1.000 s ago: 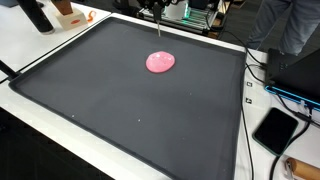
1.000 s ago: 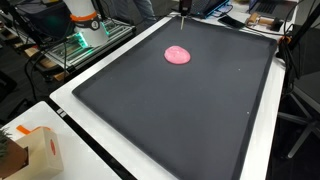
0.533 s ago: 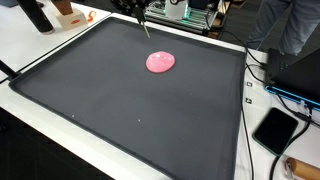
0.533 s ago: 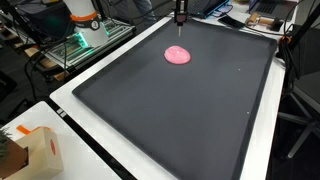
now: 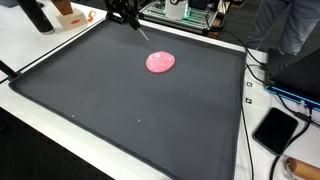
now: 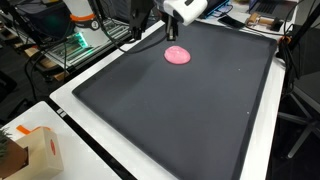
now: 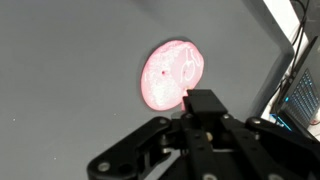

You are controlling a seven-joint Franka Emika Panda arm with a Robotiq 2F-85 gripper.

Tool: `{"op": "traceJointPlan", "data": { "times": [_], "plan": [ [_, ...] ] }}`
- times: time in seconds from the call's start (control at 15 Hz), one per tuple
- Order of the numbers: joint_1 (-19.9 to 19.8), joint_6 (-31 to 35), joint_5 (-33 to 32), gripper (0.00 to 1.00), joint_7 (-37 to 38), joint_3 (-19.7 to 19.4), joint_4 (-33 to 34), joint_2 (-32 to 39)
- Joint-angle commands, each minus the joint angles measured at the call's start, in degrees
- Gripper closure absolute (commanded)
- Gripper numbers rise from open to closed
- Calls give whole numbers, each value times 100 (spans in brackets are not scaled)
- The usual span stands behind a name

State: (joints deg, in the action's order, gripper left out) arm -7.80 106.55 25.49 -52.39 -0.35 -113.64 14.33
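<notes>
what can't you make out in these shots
- Claw: wrist view, its own dark body hides the fingertips, so open or shut is unclear.
- Pink round thing: wrist view, blurred; its lower edge sits behind the claw, material unclear.
- Arm: in an exterior view, cut off by the top edge.

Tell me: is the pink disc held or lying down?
Lying flat: pink disc on the black mat, end effector apart from it in an exterior view.
</notes>
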Motion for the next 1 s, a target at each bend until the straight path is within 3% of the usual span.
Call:
{"op": "traceJointPlan", "data": {
  "times": [0.0, 0.53, 0.93],
  "plan": [
    [-234, -495, 238, 97, -313, -29, 341, 462],
    [-441, -783, 403, 97, 14, 1, 847, 1156],
    [-388, -675, 342, 97, 797, 45, 1319, 1541]
  ]
}}
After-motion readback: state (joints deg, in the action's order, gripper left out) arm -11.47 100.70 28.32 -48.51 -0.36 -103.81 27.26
